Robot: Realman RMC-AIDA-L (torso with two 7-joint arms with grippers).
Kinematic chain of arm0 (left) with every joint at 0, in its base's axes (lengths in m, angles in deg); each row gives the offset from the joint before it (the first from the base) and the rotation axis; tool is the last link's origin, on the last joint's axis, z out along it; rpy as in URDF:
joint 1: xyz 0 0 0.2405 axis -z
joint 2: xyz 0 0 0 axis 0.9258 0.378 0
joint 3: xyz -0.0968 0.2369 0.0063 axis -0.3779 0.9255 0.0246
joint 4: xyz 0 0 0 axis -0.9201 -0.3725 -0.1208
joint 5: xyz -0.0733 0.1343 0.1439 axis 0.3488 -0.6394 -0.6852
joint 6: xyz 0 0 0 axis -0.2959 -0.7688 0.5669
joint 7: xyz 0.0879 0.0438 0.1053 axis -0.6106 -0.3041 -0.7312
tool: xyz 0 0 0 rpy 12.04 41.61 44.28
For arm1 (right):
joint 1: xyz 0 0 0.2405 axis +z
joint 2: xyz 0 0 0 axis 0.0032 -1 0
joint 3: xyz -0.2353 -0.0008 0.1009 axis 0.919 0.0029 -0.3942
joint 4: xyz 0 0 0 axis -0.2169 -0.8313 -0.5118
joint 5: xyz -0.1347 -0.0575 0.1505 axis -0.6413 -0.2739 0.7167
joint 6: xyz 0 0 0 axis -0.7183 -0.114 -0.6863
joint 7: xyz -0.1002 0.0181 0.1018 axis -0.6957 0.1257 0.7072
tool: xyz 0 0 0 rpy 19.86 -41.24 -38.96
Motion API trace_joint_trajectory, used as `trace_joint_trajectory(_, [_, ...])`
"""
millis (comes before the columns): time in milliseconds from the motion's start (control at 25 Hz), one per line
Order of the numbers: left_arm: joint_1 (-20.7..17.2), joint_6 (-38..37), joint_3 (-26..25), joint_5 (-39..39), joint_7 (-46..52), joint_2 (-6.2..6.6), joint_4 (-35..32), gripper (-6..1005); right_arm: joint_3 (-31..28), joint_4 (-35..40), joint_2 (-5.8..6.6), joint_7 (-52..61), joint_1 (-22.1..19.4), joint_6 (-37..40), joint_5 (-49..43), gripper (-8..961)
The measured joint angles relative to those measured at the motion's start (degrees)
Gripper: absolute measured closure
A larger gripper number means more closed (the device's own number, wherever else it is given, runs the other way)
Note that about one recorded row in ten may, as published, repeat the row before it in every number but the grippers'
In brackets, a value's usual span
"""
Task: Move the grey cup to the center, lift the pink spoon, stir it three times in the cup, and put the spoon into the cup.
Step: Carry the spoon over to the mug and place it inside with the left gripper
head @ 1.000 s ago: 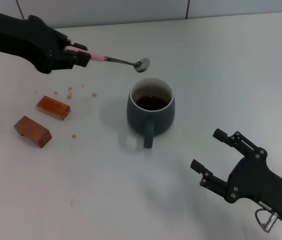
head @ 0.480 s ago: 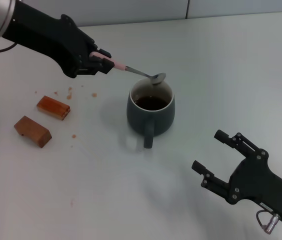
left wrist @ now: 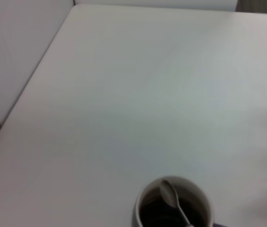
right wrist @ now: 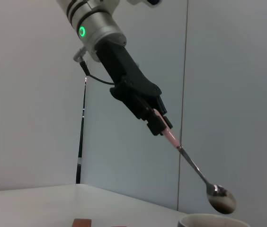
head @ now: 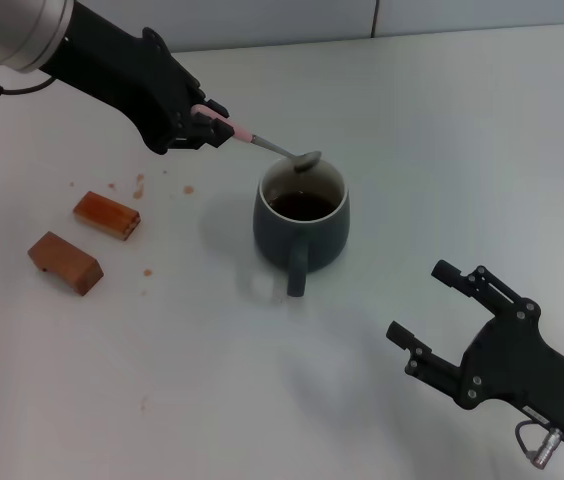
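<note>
The grey cup point(head: 301, 218) stands mid-table with dark brown liquid inside and its handle toward me. It also shows in the left wrist view point(left wrist: 173, 208), and its rim shows in the right wrist view point(right wrist: 214, 221). My left gripper point(head: 210, 124) is shut on the pink handle of the pink spoon point(head: 272, 147) and holds it tilted down. The silver bowl hangs just above the cup's far rim, clear of the liquid, as the right wrist view point(right wrist: 221, 199) and the left wrist view point(left wrist: 169, 194) show. My right gripper point(head: 425, 314) is open and empty, near the front right.
Two brown rectangular blocks point(head: 106, 216) point(head: 64, 262) lie on the table's left side with small crumbs point(head: 140, 186) around them. A wall runs along the table's far edge.
My left arm has moved right and down, bringing the spoon's bowl closer to the cup's far rim. The right arm has stayed put.
</note>
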Motion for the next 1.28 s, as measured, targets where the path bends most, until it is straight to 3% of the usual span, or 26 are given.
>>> trace_joint_trajectory(360, [0.3,0.62,2.31,-3.23,-0.28,0.05,1.22,862,-0.06,0.25,-0.07,0.0,0.04,0.19,0.0,166])
trace_joint_trajectory(920, [3.79,7.93,8.88,-6.08,0.95,-0.2,9.63,862,-0.06,0.23,-0.02,0.0,0.21,0.23,-0.15,167])
trace_joint_trajectory(1280, [4.51,9.33,12.56,-3.53,1.8,-0.43,10.73,862,-0.05,0.23,0.0,-0.02,0.05,0.52,-0.18,166])
